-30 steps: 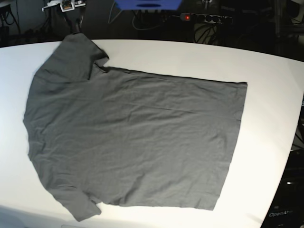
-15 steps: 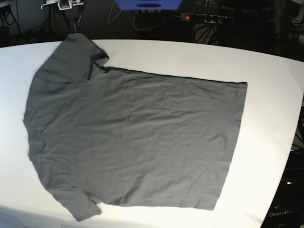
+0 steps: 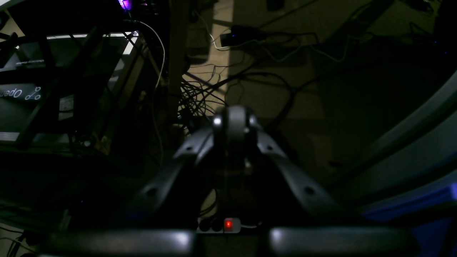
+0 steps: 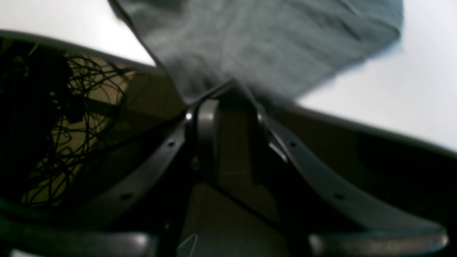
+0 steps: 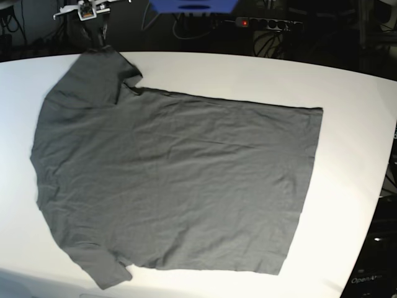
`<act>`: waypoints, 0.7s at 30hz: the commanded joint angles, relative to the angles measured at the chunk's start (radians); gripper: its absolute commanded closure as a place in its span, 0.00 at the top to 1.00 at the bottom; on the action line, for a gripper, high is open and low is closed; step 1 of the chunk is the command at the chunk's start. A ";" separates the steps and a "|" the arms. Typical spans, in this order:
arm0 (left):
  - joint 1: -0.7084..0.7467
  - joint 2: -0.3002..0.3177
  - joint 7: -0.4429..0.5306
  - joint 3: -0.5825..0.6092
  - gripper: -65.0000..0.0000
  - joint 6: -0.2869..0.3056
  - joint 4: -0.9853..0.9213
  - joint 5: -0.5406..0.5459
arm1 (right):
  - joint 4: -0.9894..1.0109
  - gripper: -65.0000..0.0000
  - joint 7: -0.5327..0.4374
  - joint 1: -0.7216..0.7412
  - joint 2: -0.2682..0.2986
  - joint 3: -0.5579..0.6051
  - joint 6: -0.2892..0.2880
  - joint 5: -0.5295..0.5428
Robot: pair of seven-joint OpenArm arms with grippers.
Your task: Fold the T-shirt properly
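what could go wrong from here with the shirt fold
The right gripper meets the T-shirt only at the far sleeve tip on the table's edge; such a small bite might slip out when pulled. Whether it truly holds cloth is unclear. The left gripper is shut and off the table, so one-sided pulling may drag or bunch the wrinkled shirt.
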State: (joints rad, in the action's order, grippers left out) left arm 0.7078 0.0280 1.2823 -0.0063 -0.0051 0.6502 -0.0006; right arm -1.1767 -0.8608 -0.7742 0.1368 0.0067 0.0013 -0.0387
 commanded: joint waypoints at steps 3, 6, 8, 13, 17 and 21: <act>0.023 0.002 0.027 -0.002 0.02 -0.006 0.003 0.000 | -0.009 0.22 -0.024 -0.018 0.004 -0.003 0.003 0.006; 0.023 0.002 0.027 -0.002 0.02 -0.006 0.003 0.000 | -0.009 0.22 -0.024 -0.017 0.004 -0.003 0.003 0.006; 0.022 0.002 0.027 -0.002 0.02 -0.006 0.003 0.000 | -0.009 0.22 -0.024 -0.015 0.004 -0.003 0.003 0.004; 0.020 0.002 0.027 -0.002 0.02 -0.006 0.003 0.000 | -0.009 0.23 -0.024 -0.014 0.004 -0.003 0.003 0.004; 0.017 0.002 0.027 -0.002 0.02 -0.006 0.003 0.000 | -0.009 0.23 -0.024 -0.014 0.004 -0.003 0.003 0.004; 0.014 0.002 0.027 -0.002 0.02 -0.006 0.003 0.000 | -0.009 0.23 -0.022 -0.014 0.004 -0.004 0.003 0.004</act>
State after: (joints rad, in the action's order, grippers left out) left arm 0.7006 0.0284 1.2827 -0.0063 -0.0051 0.6495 -0.0006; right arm -1.1763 -0.8562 -0.7757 0.1352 0.0071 0.0013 -0.0387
